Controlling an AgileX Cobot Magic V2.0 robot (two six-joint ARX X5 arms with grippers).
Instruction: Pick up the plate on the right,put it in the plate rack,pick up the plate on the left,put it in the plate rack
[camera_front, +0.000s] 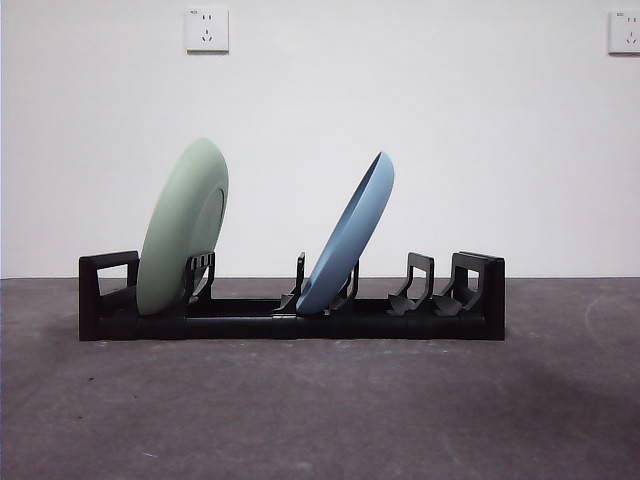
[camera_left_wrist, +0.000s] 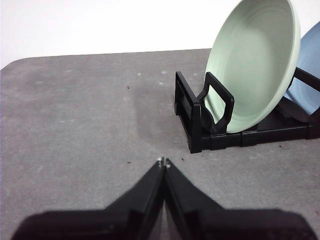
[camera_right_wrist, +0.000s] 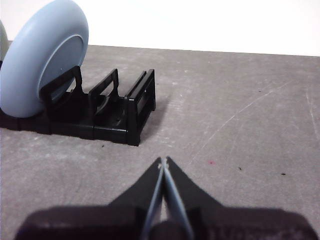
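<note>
The long black plate rack lies across the grey table. A pale green plate stands on edge in its left slots, leaning right. A blue plate stands in the middle slots, also leaning right. In the left wrist view my left gripper is shut and holds nothing, over bare table short of the rack's left end and the green plate. In the right wrist view my right gripper is shut and holds nothing, short of the rack's right end and the blue plate. Neither arm shows in the front view.
A white wall with two sockets stands behind the grey table. The rack's right slots hold nothing.
</note>
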